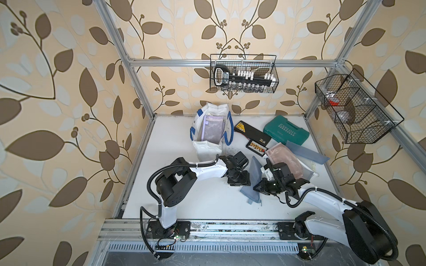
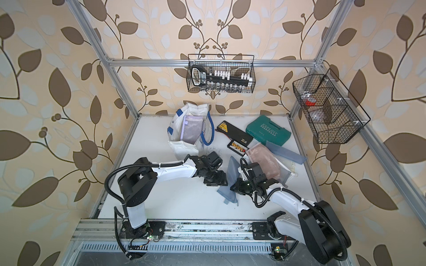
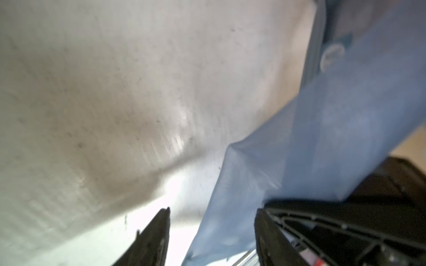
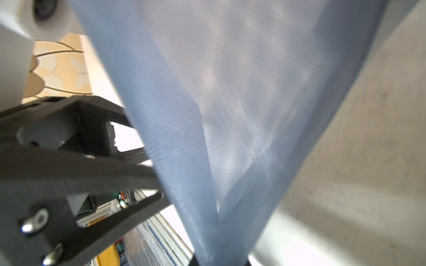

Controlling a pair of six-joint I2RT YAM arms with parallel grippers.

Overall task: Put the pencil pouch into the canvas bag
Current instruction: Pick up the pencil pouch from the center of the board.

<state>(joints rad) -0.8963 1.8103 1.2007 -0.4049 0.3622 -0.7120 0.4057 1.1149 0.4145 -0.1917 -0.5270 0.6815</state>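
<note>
"The right gripper (image 1: pixel 258 187) is pinching the blue pencil pouch (image 1: pixel 254 170), fingers clamped tight on the mesh."

"And the left gripper (image 3: pixel 213 210) is hanging spread wide, pouch fabric running between its fingers."

"So the pouch is sitting tented on the table (image 1: pixel 196 202), outside the canvas bag (image 1: pixel 206 149) standing farther back."

green tool case (image 1: pixel 285 130): right of centre, closed, flat on the table (image 1: pixel 184 202).
black case (image 1: pixel 252 133): just left of it, angled.
bit rack (image 1: pixel 255 146): against the black case's lower end.
wire basket (image 1: pixel 213 69): upper centre, holding a socket set (image 1: pixel 244 77).
divided wire basket (image 1: pixel 378 129): upper right.
</note>
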